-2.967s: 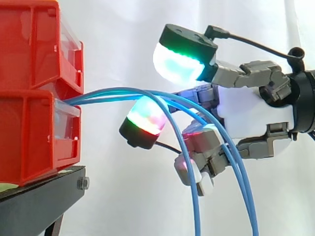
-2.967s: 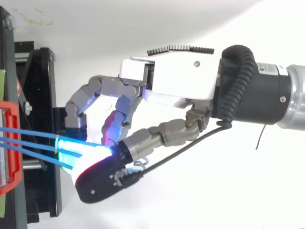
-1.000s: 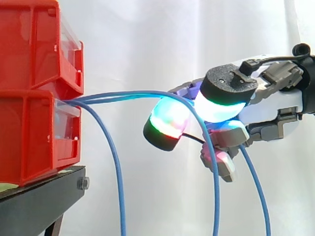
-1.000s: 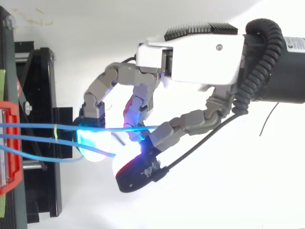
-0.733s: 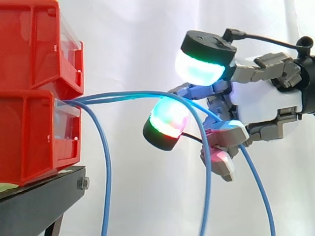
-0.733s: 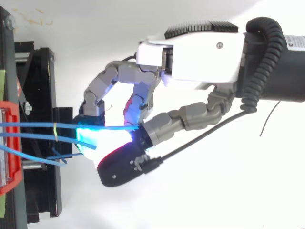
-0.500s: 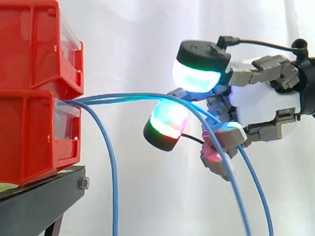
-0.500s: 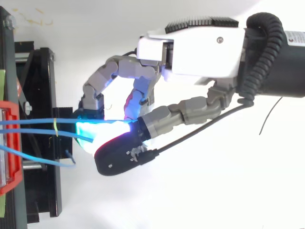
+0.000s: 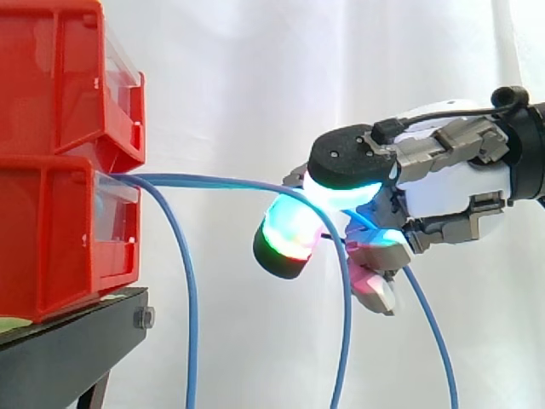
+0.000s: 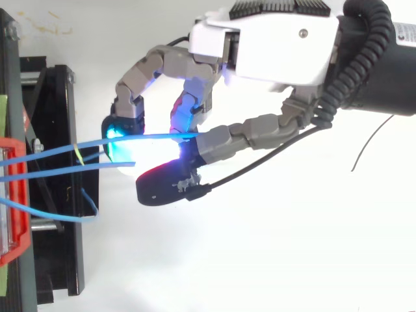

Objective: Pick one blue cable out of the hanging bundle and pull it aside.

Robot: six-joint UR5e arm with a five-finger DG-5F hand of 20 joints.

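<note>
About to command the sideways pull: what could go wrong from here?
Only one thin blue cable seems to run through the hand, but the two hanging by it may get dragged aside too. The thumb pad clamps the held one near its edge, so it could slip free. A hard pull might tug the lower red plastic bin.

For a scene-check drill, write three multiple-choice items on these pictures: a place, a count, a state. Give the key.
1. Side view: where is the hand from the red bins? A right B above C beneath
2. How many blue cables leave the bins? A one B three C six
3. The hand is: A open, off the cables B shut on one blue cable C gripping a bin
1 A, it sits right of them; 2 B, three strands hang; 3 B, its pads pinch it.
</note>
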